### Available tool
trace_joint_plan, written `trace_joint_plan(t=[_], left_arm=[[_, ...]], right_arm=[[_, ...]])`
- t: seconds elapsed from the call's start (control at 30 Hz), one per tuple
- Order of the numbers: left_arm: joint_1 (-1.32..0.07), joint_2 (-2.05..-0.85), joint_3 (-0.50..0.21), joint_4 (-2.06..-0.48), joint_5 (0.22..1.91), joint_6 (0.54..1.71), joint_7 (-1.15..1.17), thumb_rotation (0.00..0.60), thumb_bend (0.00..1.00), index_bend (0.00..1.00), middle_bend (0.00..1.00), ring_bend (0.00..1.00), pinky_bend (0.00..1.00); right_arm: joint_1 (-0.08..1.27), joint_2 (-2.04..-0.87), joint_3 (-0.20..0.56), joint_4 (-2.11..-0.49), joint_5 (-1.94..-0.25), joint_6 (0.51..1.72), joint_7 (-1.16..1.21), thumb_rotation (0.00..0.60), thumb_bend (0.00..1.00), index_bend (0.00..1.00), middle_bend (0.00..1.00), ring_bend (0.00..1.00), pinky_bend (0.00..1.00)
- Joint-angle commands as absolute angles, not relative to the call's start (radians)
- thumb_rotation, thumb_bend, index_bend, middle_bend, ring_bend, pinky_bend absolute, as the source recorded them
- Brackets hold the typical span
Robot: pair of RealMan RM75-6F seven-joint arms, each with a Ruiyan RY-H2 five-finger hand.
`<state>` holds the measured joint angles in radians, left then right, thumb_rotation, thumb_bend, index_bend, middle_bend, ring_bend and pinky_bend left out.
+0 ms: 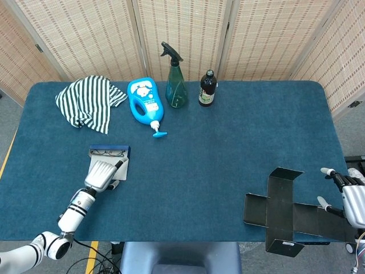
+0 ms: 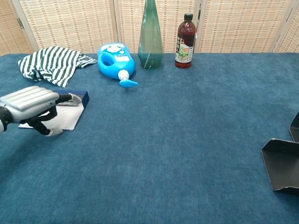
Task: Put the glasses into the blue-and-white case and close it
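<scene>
The blue-and-white case (image 1: 122, 163) lies open at the table's left, its blue tray at the back and its white flap (image 2: 70, 119) spread flat toward the front. Dark-framed glasses (image 1: 108, 152) lie in the blue tray. In the chest view only a bit of the glasses (image 2: 71, 103) shows behind my forefinger. My left hand (image 1: 102, 174) hovers palm-down over the white flap, fingers bent downward, forefinger pointing at the tray, holding nothing; the chest view shows this left hand (image 2: 31, 101) too. My right hand (image 1: 352, 198) sits at the table's right front edge, fingers apart and empty.
A striped cloth (image 1: 88, 101), a blue detergent bottle (image 1: 145, 101), a green spray bottle (image 1: 175, 85) and a dark bottle (image 1: 207, 89) line the back. A flattened black cardboard box (image 1: 279, 214) lies at the front right, beside my right hand.
</scene>
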<state>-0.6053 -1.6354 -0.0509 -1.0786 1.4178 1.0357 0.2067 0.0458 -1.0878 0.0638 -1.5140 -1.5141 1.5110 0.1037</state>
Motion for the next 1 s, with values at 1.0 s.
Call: trace_joint_plan(t=[1.0], left_arm=[[-0.623,-1.682,-0.081,-1.0,1.397,1.029,0.198,0.6,0.32,0.19,0.96,0.96,1.0]], right_arm=[[0.038,-1.094,0.062,-1.5,-1.512,1.517,0.116,0.6,0.22,0.23,0.38,0.43,0.38]])
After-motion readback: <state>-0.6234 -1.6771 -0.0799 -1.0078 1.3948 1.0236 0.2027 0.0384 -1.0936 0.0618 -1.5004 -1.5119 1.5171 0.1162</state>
